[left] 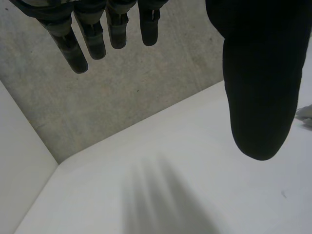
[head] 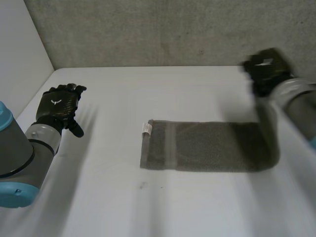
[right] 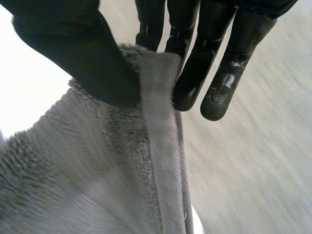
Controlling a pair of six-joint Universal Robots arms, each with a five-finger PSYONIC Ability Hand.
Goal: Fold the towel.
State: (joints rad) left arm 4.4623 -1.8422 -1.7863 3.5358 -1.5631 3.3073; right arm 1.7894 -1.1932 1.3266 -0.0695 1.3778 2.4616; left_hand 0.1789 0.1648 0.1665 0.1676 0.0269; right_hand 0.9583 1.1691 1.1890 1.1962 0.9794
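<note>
A grey towel lies as a long folded strip across the middle of the white table, with a small white tag at its left end. Its right end rises off the table toward my right hand, which is held high near the back wall. In the right wrist view the thumb pinches the towel's hemmed edge against the fingers. My left hand hovers over bare table far left of the towel, its fingers straight and holding nothing.
A grey concrete wall closes the back of the table. A white side panel stands along the left edge. Bare table surface lies in front of the towel and to its left.
</note>
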